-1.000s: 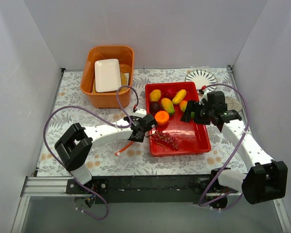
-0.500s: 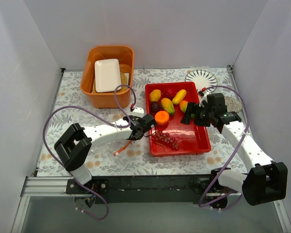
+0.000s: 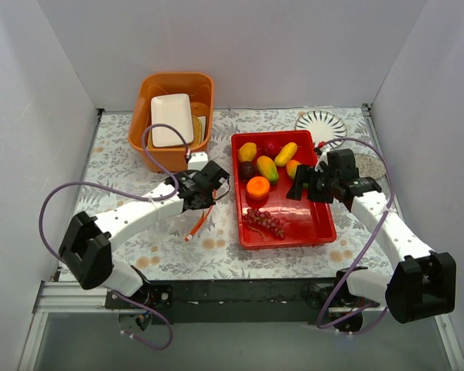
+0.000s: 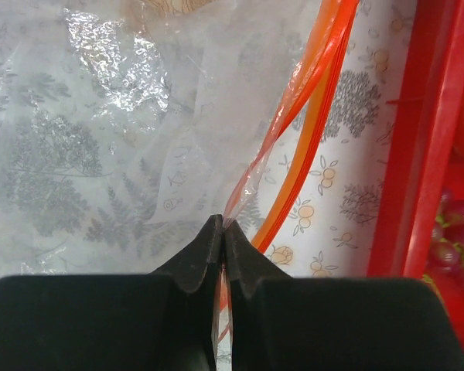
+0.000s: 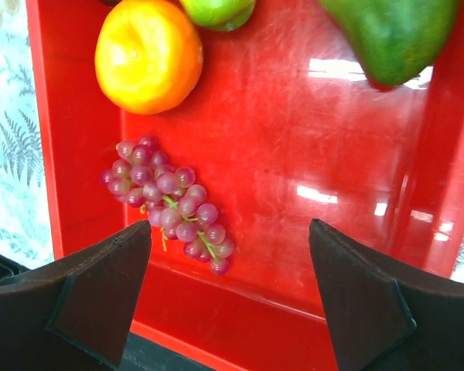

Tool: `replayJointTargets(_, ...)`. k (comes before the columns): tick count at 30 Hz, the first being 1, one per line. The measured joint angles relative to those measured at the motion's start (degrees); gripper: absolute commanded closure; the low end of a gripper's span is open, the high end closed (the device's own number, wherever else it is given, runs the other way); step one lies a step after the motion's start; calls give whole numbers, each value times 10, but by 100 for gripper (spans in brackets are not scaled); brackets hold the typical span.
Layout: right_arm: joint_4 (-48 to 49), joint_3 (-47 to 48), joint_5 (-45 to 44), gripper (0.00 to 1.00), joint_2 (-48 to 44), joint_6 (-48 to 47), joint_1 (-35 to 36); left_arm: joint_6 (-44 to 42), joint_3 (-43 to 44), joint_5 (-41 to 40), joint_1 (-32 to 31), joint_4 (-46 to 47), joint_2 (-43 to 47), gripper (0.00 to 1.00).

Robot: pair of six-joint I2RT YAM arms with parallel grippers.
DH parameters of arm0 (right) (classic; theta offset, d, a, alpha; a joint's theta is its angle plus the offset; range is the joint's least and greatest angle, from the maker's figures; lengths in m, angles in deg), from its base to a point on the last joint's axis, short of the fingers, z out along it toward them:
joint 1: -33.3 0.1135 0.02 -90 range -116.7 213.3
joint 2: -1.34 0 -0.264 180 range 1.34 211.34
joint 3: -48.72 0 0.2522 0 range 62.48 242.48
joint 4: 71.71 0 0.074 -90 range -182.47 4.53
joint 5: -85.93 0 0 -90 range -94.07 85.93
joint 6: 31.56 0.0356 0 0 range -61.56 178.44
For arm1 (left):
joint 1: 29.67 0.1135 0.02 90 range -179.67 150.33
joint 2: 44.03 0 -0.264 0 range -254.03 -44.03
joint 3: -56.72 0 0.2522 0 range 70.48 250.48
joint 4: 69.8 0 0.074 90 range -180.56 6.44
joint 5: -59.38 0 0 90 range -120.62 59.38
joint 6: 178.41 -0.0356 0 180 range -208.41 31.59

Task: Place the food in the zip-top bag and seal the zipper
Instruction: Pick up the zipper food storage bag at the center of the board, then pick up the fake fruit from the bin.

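Observation:
The zip-top bag (image 4: 124,69) lies clear and crinkled on the patterned cloth, its orange-red zipper (image 4: 317,100) running along its mouth next to the tray. My left gripper (image 4: 223,226) is shut on the bag's mouth edge at that strip; from above the left gripper (image 3: 205,202) holds the zipper (image 3: 196,226) left of the red tray (image 3: 309,228). The food sits in the tray: an orange (image 3: 258,187), mangoes (image 3: 267,168), grapes (image 3: 264,222). My right gripper (image 3: 298,185) hangs open over the tray, with the grapes (image 5: 166,201) and the orange (image 5: 148,54) below it.
An orange tub (image 3: 170,158) holding a white plate (image 3: 171,120) stands at the back left. A striped plate (image 3: 321,122) lies at the back right. White walls enclose the table on three sides. Purple cables loop over both arms.
My left gripper has shut on the bag's mouth and lifted it. The right gripper has barely shifted over the tray.

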Motion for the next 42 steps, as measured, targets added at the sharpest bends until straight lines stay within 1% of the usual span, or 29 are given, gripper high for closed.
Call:
replayJointTargets(6, -3, 5, -12, 10, 31, -4, 48, 0, -20, 56, 69, 30, 61, 100)
replayJointTargets(11, -20, 14, -44, 10, 62, -14, 99, -3, -21, 95, 96, 44, 77, 100)
replayJointTargets(20, -18, 11, -30, 6, 52, -52, 108, 2, -41, 173, 139, 64, 86, 100)
replayJointTargets(33, -21, 29, -32, 4, 103, -114, 132, 5, -48, 222, 160, 71, 91, 100)
replayJointTargets(42, -20, 54, -32, 4, 169, -141, 186, 6, -58, 240, 162, 79, 91, 100)
